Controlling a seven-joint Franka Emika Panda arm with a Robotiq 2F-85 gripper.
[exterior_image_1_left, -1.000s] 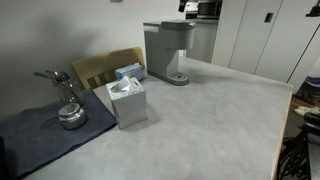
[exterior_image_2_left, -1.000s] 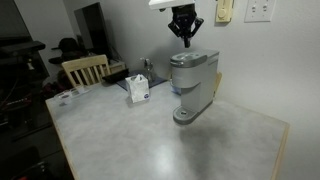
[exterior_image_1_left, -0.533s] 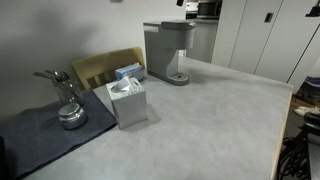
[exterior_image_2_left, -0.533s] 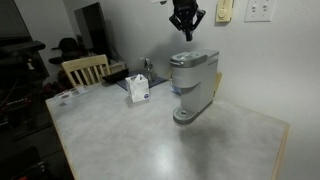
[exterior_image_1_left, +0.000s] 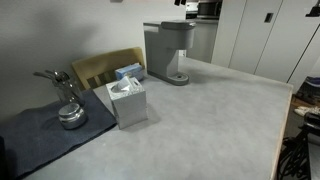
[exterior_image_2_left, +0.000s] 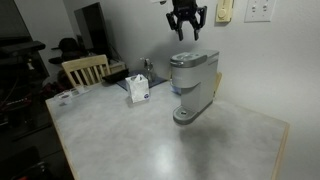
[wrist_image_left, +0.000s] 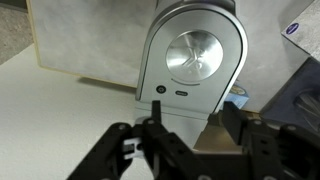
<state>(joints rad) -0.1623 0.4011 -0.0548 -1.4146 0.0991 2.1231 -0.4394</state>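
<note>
The gripper (exterior_image_2_left: 186, 33) hangs in the air directly above the coffee maker (exterior_image_2_left: 193, 85), clear of its top and holding nothing. Its fingers (wrist_image_left: 152, 126) are spread wide, and in the wrist view the machine's round silver lid (wrist_image_left: 196, 54) shows at twelve o'clock between them. The lid lies flat and shut and no cup can be seen under the spout. As a judgement, the work on the machine's top is at a point with no contact, and anything involving a cup or the buttons is not yet done. The coffee maker stands at the far side of the table (exterior_image_2_left: 130, 140), close to the wall, so there is little room behind it. A table edge (exterior_image_2_left: 283, 125) runs at about three o'clock from it in an exterior view. At nine o'clock from the machine there is a tissue box (exterior_image_2_left: 139, 90), well apart from it, and a wooden chair (exterior_image_2_left: 85, 70) stands beyond that at the table's side. In an exterior view a metal canister (exterior_image_1_left: 68, 112) rests on a dark cloth (exterior_image_1_left: 35, 140) at about eight o'clock from the tissue box, far from the gripper. Straight above the machine the space is free, and a wide stretch of bare table lies in front of it.
</note>
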